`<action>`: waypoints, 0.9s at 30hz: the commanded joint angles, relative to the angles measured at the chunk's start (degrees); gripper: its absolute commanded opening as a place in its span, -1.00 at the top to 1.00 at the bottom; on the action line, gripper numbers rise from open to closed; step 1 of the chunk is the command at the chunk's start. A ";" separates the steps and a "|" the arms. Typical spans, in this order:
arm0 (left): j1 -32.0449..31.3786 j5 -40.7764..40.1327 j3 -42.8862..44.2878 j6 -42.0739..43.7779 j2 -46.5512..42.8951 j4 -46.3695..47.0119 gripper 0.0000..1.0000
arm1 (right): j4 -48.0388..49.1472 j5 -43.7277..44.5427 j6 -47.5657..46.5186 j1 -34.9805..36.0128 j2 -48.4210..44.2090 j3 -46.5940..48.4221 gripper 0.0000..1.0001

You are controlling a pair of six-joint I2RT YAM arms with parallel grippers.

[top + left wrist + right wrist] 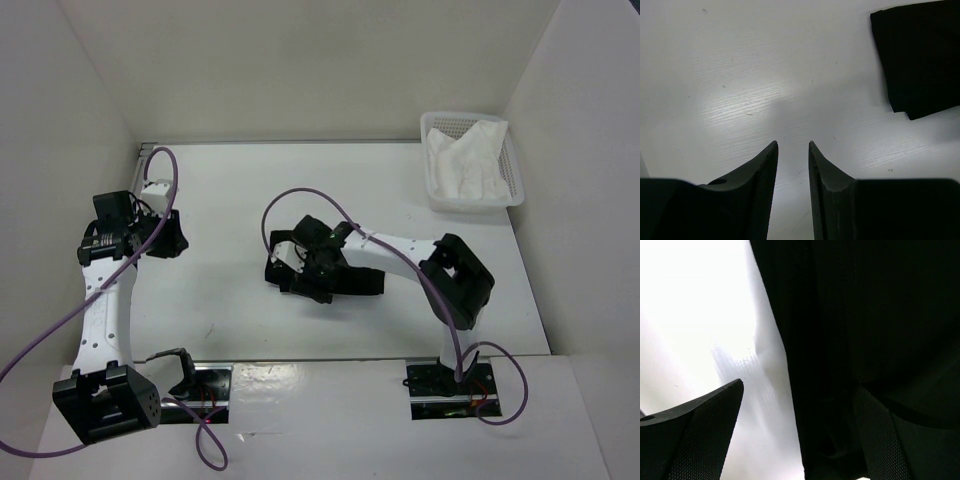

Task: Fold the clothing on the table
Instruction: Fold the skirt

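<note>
Item 1. Left tool (793, 143): at the left side of the table (230, 190). Fingers parted by a narrow gap with nothing between them, only bare table surface below.

Item 2. Right tool (800, 385): reaches in to mid-table and is poised low over the clothing (875, 310). Jaws spread wide and not closed on anything. One finger (705, 435) is over bare table and the other (885, 440) is over the fabric, whose edge runs between them. Contact with the fabric cannot be told.

Item 3. Clothing: black, matte, lying in a compact bundle at mid-table, largely under the right tool. It is well apart from the left tool, whose wrist view shows one squared corner of it.

Item 4. Basket (515, 165): white mesh, at the far right corner of the table, holding a crumpled white cloth (465, 160).
</note>
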 commanded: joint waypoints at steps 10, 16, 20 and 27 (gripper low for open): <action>0.47 1.52 -0.12 0.62 -1.23 1.22 0.24 | 0.42 -5.19 -0.51 -0.12 1.66 3.87 -0.85; 0.47 1.52 -0.12 0.62 -1.23 1.22 0.24 | -0.11 -6.33 -0.51 -0.12 2.90 3.87 -0.85; 0.47 1.52 -0.12 0.62 -0.70 1.22 0.24 | -0.11 -6.85 -0.51 -0.12 3.43 3.87 -0.85; 0.47 2.57 -0.12 1.15 0.36 1.22 0.22 | -0.72 -7.38 0.01 -0.12 6.50 3.26 -0.85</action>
